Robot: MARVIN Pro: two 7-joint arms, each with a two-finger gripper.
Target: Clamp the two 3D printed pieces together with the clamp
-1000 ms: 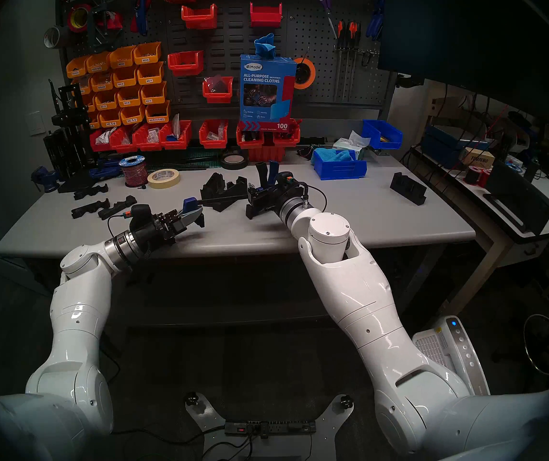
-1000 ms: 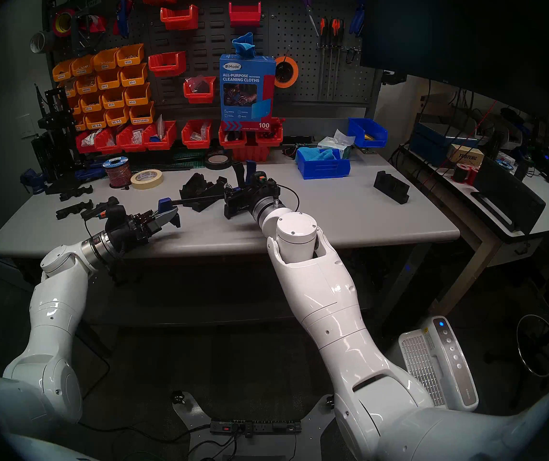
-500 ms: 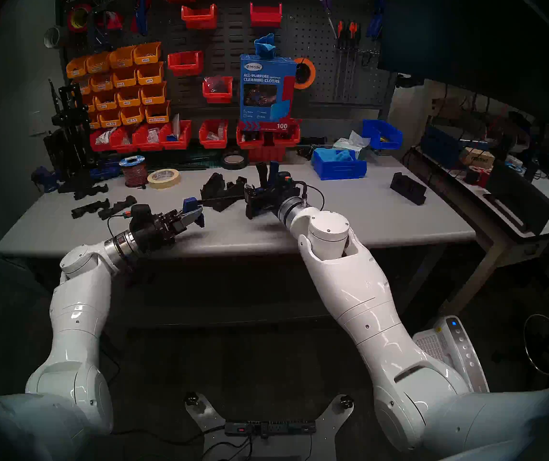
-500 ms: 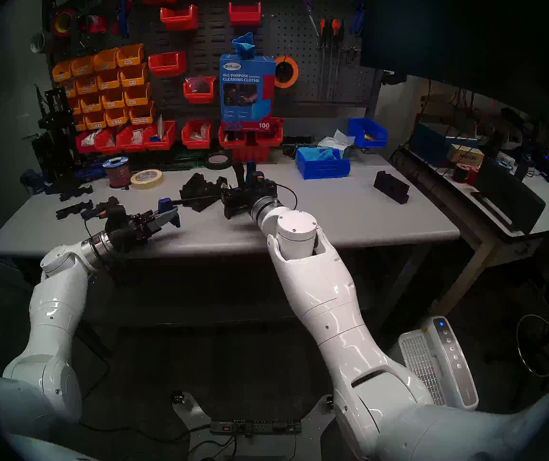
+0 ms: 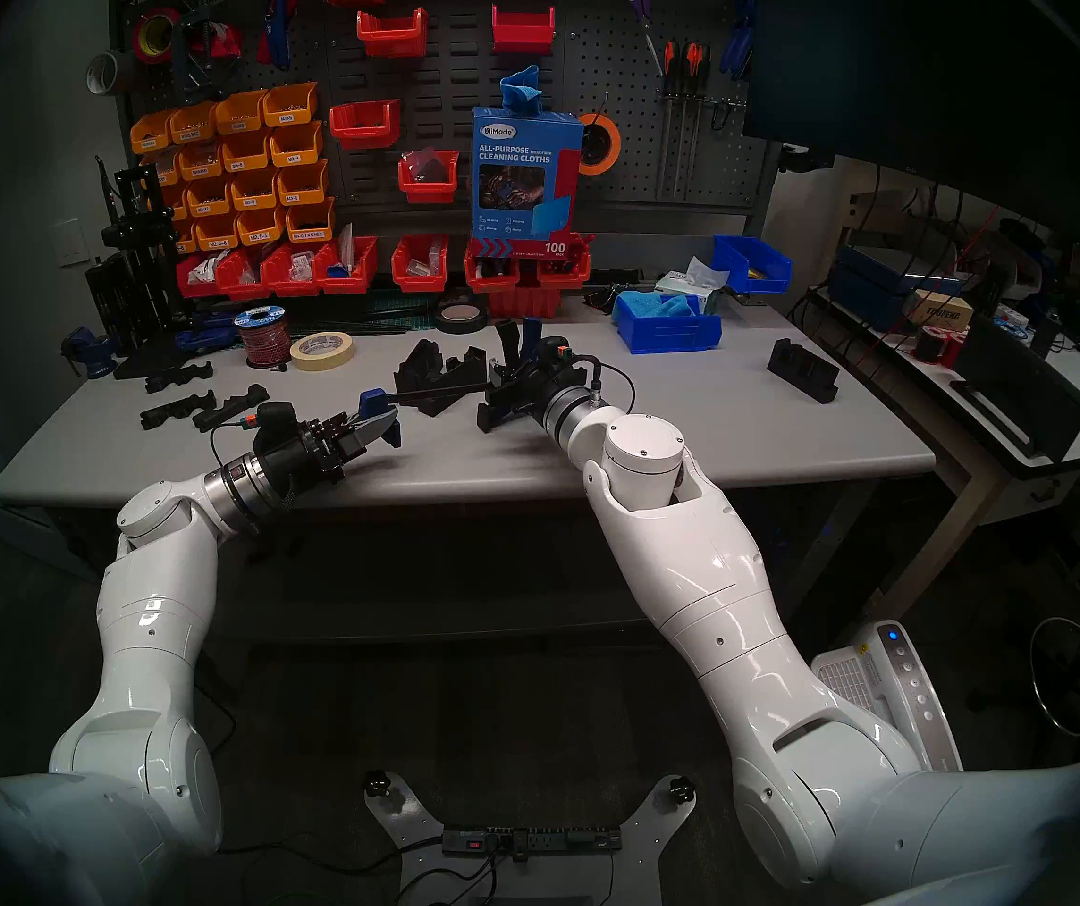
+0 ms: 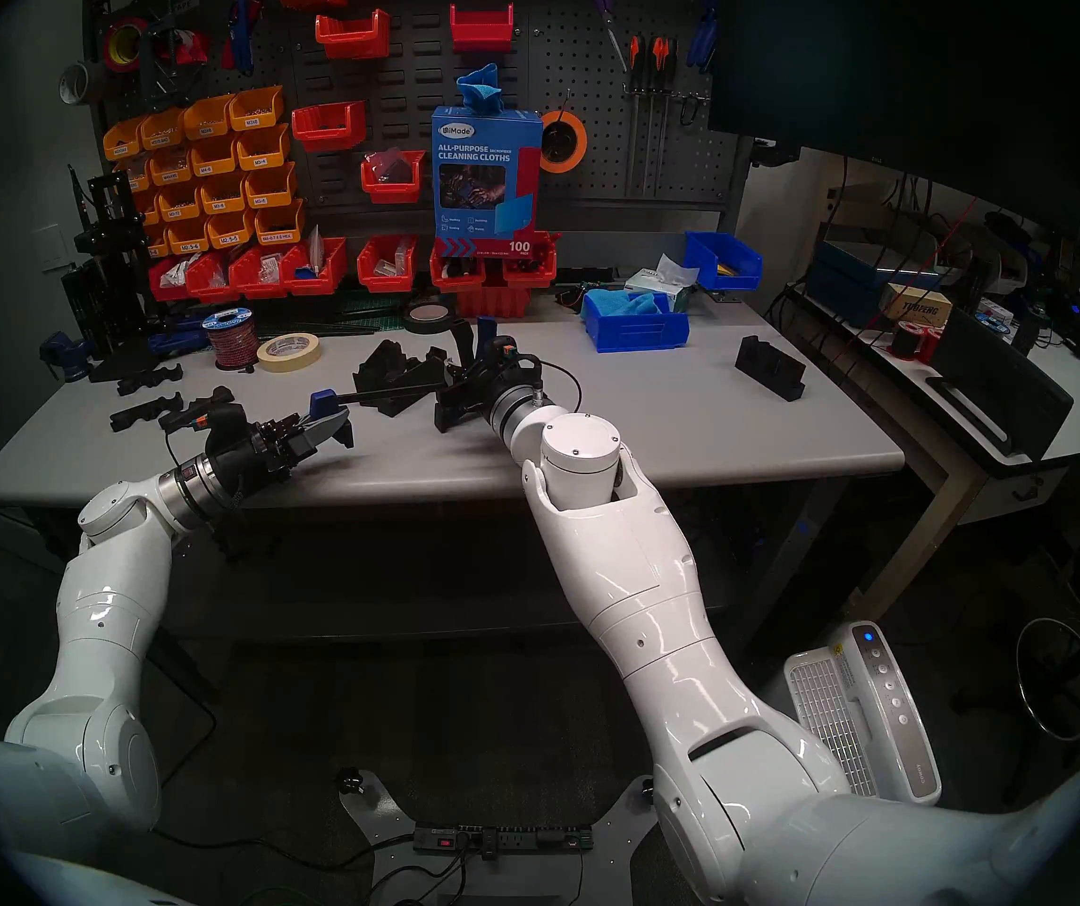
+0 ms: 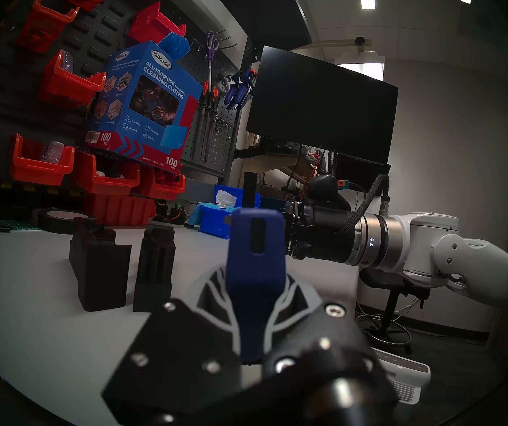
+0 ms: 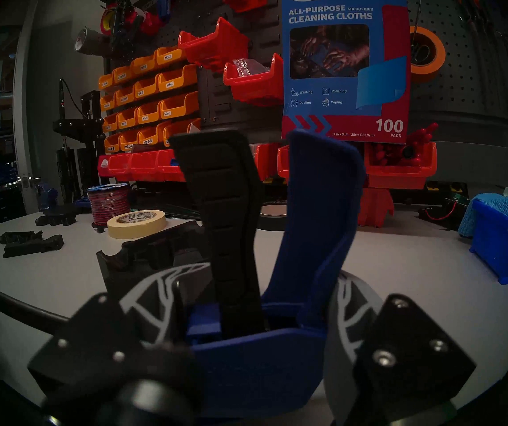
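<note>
The clamp (image 5: 433, 391) is being held off the grey table (image 5: 688, 427) between both arms, its thin black bar lying roughly level in front of the two 3D printed pieces (image 5: 442, 372), which are standing side by side and slightly apart near the middle of the table. The blue fixed jaw at the bar's end is being pinched by the left gripper (image 7: 254, 333), whose fingers (image 7: 295, 299) are closed tight on it. At the other end, the blue sliding body is being enclosed by the right gripper (image 8: 252, 311); in the right wrist view the black trigger and the blue handle are seen rising side by side between its fingers (image 8: 148, 299), which are pressed against the clamp's body.

Behind the work, a blue and red box (image 5: 524, 172) is being displayed on the pegboard, printed "UniMade", "ALL-PURPOSE MICROFIBER CLEANING CLOTHS" and "100 PACK"; in the right wrist view the words "Washing", "Polishing", "Dusting", "Wiping" and "11 IN x 9 IN (28cm x 22.9cm)" are also being shown. The orange bins (image 5: 243, 166) are tagged with screw sizes, among them "M3-4", "M3-6", "M3-8", "M4-6" and "M2.5-5". A cardboard box (image 5: 939, 310) on the side desk is marked with lettering too small to be read surely.
</note>
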